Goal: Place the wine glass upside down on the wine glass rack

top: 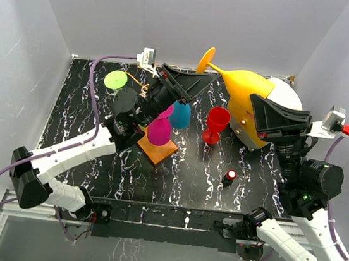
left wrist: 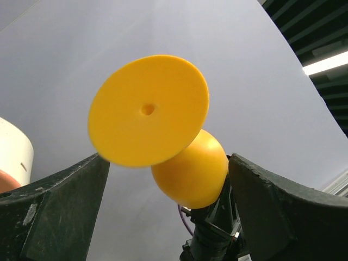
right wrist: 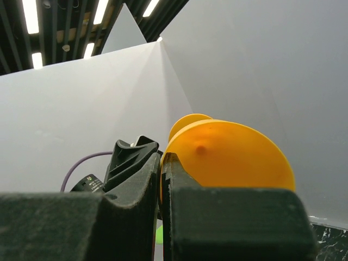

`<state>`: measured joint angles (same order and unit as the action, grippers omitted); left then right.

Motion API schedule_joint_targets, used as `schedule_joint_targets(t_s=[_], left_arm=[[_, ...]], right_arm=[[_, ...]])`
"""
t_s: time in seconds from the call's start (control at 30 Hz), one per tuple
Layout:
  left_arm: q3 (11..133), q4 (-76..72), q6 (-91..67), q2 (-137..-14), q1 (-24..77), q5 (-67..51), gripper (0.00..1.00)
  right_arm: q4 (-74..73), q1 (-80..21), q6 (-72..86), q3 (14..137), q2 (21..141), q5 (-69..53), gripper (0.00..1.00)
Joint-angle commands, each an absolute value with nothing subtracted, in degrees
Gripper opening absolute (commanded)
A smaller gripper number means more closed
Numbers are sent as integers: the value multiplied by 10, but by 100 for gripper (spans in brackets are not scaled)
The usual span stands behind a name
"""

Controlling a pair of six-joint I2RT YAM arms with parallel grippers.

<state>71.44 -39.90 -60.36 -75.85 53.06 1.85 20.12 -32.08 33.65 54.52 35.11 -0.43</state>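
Observation:
A yellow wine glass (top: pixel 245 101) is held in the air at the right, tilted on its side with its round foot (top: pixel 207 59) pointing up and left. My right gripper (top: pixel 260 113) is shut on the rim of its bowl; the right wrist view shows the yellow wall (right wrist: pixel 228 157) pinched between the fingers (right wrist: pixel 136 185). The wine glass rack (top: pixel 157 154), with its orange-brown base, stands left of centre with several coloured glasses hanging on it. Above the rack my left gripper (top: pixel 189 84) stands open and empty, facing the yellow glass's foot (left wrist: pixel 148 109) and bowl (left wrist: pixel 190 168).
A red glass (top: pixel 216 124) stands upright on the black marbled table (top: pixel 187 183) between rack and right arm. A small black knob with a red top (top: pixel 229 175) lies in front of it. A white round object (top: pixel 288 93) sits behind the yellow glass. White walls enclose the table.

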Motion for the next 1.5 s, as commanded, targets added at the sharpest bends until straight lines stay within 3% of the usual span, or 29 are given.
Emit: schedule_joint_targets(t_s=[0.0,0.17,0.47,0.67,0.87,0.97,1.07,1.2,1.27,1.33,1.37,1.4,1.43,1.47], left_arm=[[708,-528,-592,-769,542,42,89],[708,-565,-598,-781,545,60,85],[712,-598,-599,-797,548,99,63],[730,-593,-608,-811,549,123,57],[736,-610,-619,-823,549,131,40],[738,-602,-615,-820,549,142,22],[739,-599,-607,-816,548,148,11],[741,-601,-593,-813,549,143,0],[742,-599,-587,-812,549,140,0],[741,-597,-580,-809,549,139,0],[739,-597,-576,-807,549,139,0],[737,-597,-570,-803,549,139,0],[736,-591,-563,-797,549,139,0],[736,-574,-558,-791,548,139,0]], right_arm=[[238,-318,368,536,355,-28,0],[247,-318,389,524,361,-40,0],[234,-318,400,502,360,-68,0],[239,-319,415,484,356,-77,0],[235,-318,425,472,350,-87,0],[217,-318,430,472,346,-81,0],[203,-318,433,472,343,-77,0],[187,-318,436,477,342,-77,0],[180,-318,436,482,342,-75,1],[168,-318,434,486,342,-71,16],[161,-318,432,489,340,-69,27],[150,-318,428,492,339,-68,46],[138,-318,426,494,335,-64,59],[127,-318,424,494,330,-58,66]])
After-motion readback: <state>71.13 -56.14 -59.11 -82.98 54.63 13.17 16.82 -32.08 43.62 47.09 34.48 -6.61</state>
